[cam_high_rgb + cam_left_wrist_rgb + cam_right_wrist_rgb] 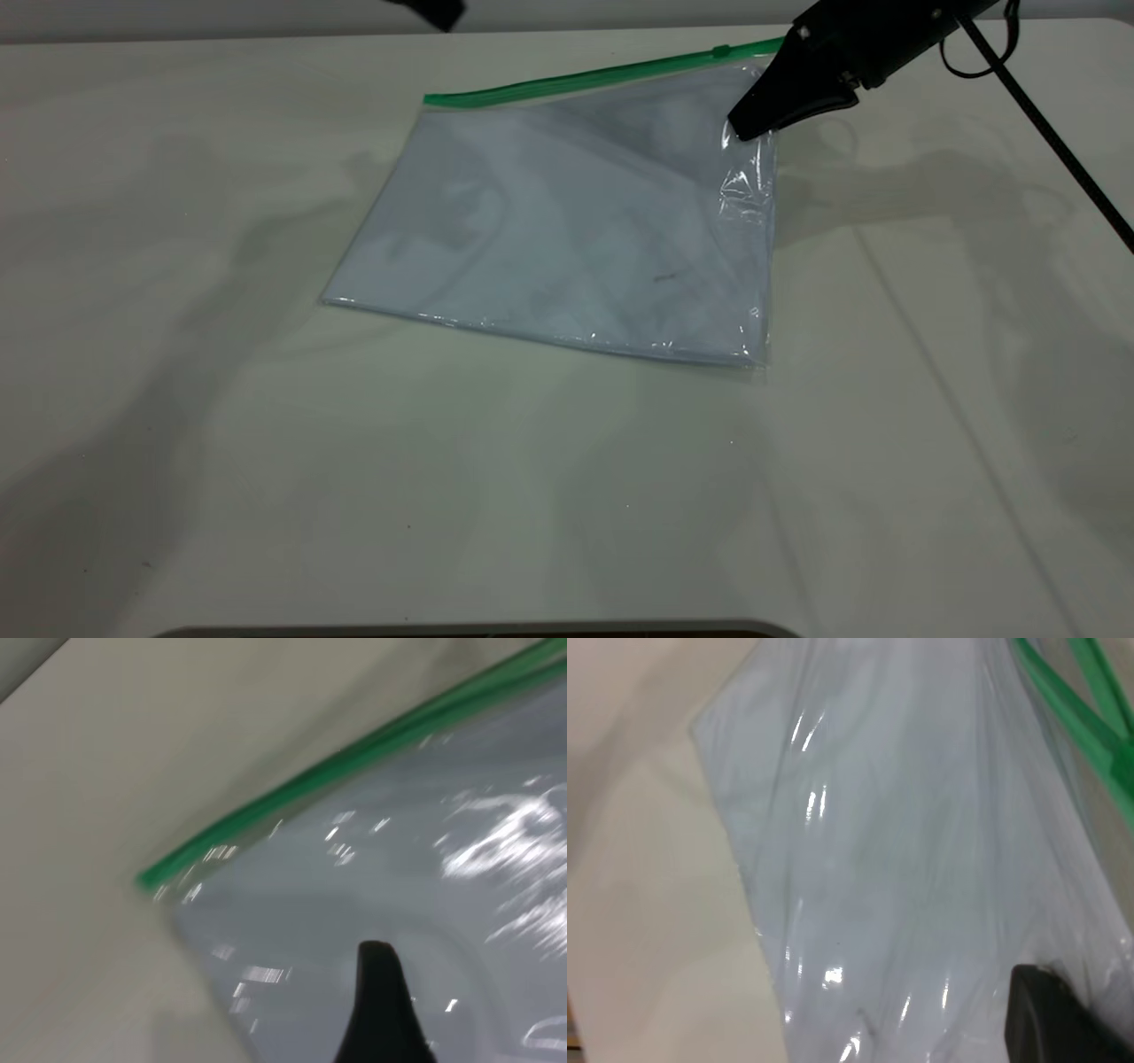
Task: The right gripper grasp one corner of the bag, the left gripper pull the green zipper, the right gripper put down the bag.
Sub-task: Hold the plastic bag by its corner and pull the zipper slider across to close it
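At frame centre, the bag lies on the white table.
Its green zipper runs along the far edge; at upper right the right gripper pinches the corner of the bag, jaws closed on plastic. The left gripper: jaw state unclear.

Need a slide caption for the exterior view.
Right end effector at flat clear plastic bag near green zipper strip.

Pale matte table under soft, shadow-streaked light.
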Robot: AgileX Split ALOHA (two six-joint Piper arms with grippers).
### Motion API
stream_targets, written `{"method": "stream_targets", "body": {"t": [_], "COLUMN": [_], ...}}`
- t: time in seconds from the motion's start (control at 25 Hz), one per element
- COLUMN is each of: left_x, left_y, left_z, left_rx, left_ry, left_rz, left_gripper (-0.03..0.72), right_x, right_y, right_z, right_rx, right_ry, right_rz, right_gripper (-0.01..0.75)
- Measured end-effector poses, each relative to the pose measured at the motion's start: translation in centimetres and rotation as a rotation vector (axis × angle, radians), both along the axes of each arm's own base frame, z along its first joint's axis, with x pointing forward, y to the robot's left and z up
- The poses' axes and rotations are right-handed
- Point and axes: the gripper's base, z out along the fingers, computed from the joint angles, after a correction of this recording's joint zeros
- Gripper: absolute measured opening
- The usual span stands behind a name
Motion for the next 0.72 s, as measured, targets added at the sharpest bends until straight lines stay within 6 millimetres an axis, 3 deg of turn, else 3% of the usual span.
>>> {"method": "stream_targets", "body": {"t": [0.28, 0.72], "left_x": [2.0, 1.6], "left_y": [-2.5, -5.0], "left_z": [-0.8, -2.6], "left_rx": [-0.064, -0.031], "left_ry": [0.041, 0.016], "left_rz": [-0.267, -0.542], "left_gripper": [0.589, 0.589], "right_x": [-0.2, -1.4], "right_y": [1.7, 6.0], "right_z": [-0.1, 0.0], "right_rx": [-0.021, -0.016], "right_ry": [-0.104, -0.191], "right_rz": [0.101, 0.279], "right_gripper": [0.033, 0.033]}}
